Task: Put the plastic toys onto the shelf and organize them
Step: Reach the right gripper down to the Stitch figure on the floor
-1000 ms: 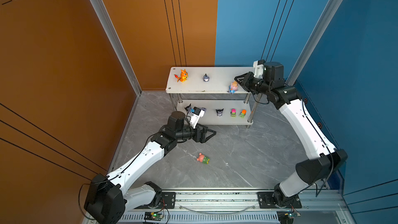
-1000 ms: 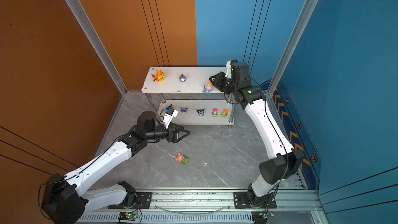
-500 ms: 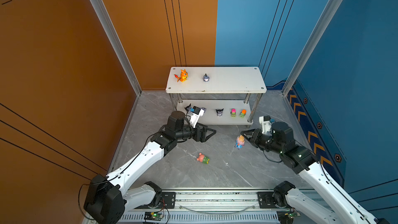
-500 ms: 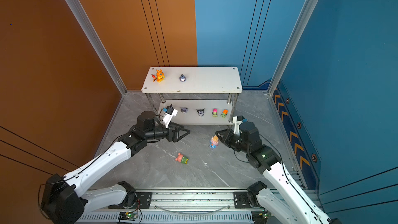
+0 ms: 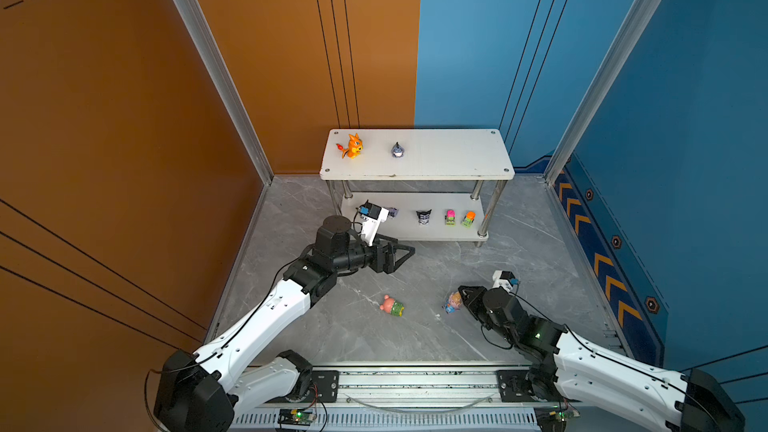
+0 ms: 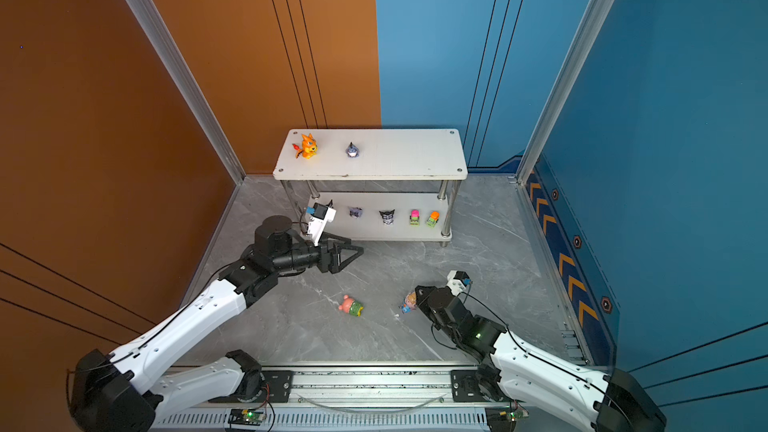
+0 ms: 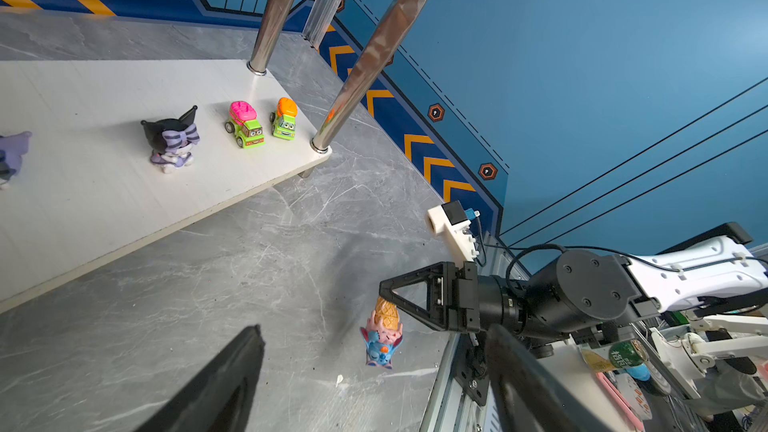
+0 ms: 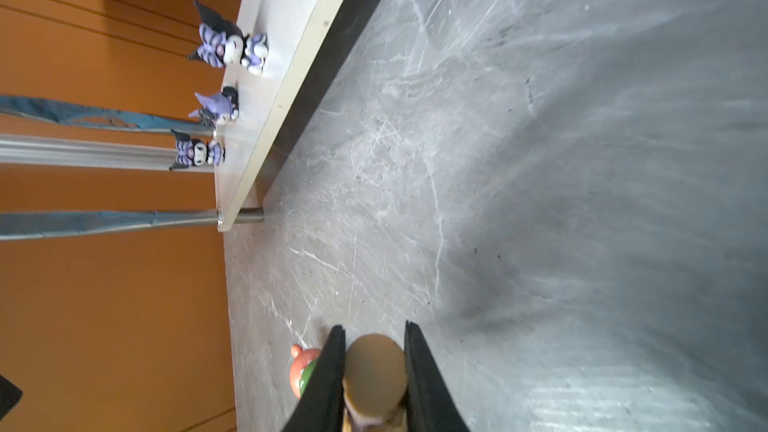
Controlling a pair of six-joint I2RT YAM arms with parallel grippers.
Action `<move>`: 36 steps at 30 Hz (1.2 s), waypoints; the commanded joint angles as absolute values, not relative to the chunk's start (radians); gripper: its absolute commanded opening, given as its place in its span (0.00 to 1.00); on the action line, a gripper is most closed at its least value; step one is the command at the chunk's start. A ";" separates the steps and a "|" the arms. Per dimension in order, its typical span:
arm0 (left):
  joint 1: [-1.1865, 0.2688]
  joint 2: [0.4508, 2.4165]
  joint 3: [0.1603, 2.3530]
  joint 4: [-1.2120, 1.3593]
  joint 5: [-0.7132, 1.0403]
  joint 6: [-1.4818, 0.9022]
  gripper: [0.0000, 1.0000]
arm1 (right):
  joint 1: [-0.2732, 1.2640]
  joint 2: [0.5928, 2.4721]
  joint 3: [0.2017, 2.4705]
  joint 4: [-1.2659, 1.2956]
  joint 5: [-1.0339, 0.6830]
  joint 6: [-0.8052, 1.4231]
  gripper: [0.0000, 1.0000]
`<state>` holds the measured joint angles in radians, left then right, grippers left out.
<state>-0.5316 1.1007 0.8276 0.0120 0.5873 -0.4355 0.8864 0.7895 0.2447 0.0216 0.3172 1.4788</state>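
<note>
My right gripper [image 5: 462, 295] is shut on the cone of the blue creature [image 5: 453, 302], low over the floor at the front right; the wrist view shows the cone [image 8: 374, 371] clamped between both fingers. The pink bear [image 5: 391, 306] lies on its side on the floor just left of it. My left gripper [image 5: 409, 252] hangs open and empty in front of the shelf [image 5: 436, 155]. The orange dragon [image 5: 352, 145] and the grey-blue donkey [image 5: 398, 150] stand on the top board. On the lower board are three imps [image 8: 228, 47], a pink car [image 5: 449, 217] and an orange car [image 5: 468, 219].
The shelf stands against the back wall on four chrome legs [image 5: 494, 209]. Orange wall on the left, blue wall on the right. A metal rail [image 5: 415, 380] carrying both arm bases runs along the front edge of the grey floor.
My right arm has carried the blue creature from the right end of the shelf's top board down to the floor at the front right. The left arm has not moved.
</note>
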 commanded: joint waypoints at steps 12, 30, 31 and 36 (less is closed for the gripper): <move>-0.541 1.127 0.804 0.072 0.583 -0.443 0.85 | 0.972 0.834 0.201 -0.071 0.591 1.763 0.18; -0.539 1.132 0.790 0.084 0.598 -0.439 0.85 | 1.018 0.977 0.238 -0.190 0.564 1.830 0.49; -0.538 1.132 0.789 0.084 0.600 -0.440 0.85 | 1.017 0.964 0.249 -0.229 0.560 1.825 0.52; -0.538 1.124 0.780 0.083 0.602 -0.437 0.85 | 1.016 0.779 0.362 -0.543 0.618 1.669 0.61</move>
<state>-0.5316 1.1263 0.7990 0.0635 0.5873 -0.4381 1.0145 0.8597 0.2798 -0.2943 0.5602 1.7775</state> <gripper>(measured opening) 0.852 0.602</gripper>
